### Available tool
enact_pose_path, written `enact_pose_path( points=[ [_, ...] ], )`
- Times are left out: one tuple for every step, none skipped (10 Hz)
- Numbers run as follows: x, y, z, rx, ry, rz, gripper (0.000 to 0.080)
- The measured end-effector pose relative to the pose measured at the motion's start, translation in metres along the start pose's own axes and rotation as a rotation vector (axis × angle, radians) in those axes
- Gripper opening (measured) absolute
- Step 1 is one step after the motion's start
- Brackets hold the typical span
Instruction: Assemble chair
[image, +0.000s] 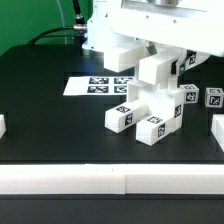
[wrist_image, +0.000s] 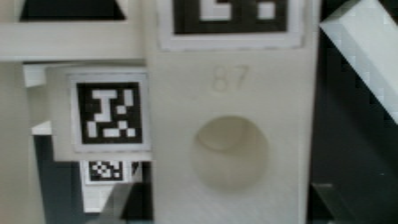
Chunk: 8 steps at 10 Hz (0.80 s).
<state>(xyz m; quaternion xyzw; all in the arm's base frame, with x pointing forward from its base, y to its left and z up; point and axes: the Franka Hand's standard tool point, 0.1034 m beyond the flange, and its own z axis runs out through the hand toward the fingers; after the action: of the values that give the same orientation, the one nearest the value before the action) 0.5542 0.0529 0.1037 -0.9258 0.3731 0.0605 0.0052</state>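
The chair is mid-table in two separate blocky white pieces. Tagged blocks sit at its foot and a two-pronged slab is held above. My white gripper comes down from above and is shut on that slab. In the wrist view the slab fills the frame, with an oval dimple, the number 67 and a tag on it. The dark fingers press on both its sides, with the gripper centred on it. Another tagged chair part lies beyond.
The marker board lies flat behind the chair toward the exterior view's left. A small tagged cube sits at the right. White blocks lie at the left edge and the right edge. A low white wall runs along the front.
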Motion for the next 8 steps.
enact_pose_path(
  points=[
    [0.0011,-0.001,0.0013,0.002,0.005,-0.001,0.0289],
    [0.0018,-0.0019,0.0041,0.002,0.01,-0.004,0.0289],
    [0.0015,-0.0027,0.0055,0.001,0.01,-0.007,0.0289],
    [0.0013,-0.0028,0.0056,0.001,0.01,-0.007,0.0289],
    [0.0014,-0.0027,0.0056,0.001,0.01,-0.007,0.0289],
    [0.0014,-0.0027,0.0056,0.001,0.01,-0.007,0.0289],
    [0.0014,-0.0027,0.0056,0.001,0.01,-0.007,0.0289],
    [0.0014,-0.0027,0.0056,0.001,0.01,-0.007,0.0289]
  ],
)
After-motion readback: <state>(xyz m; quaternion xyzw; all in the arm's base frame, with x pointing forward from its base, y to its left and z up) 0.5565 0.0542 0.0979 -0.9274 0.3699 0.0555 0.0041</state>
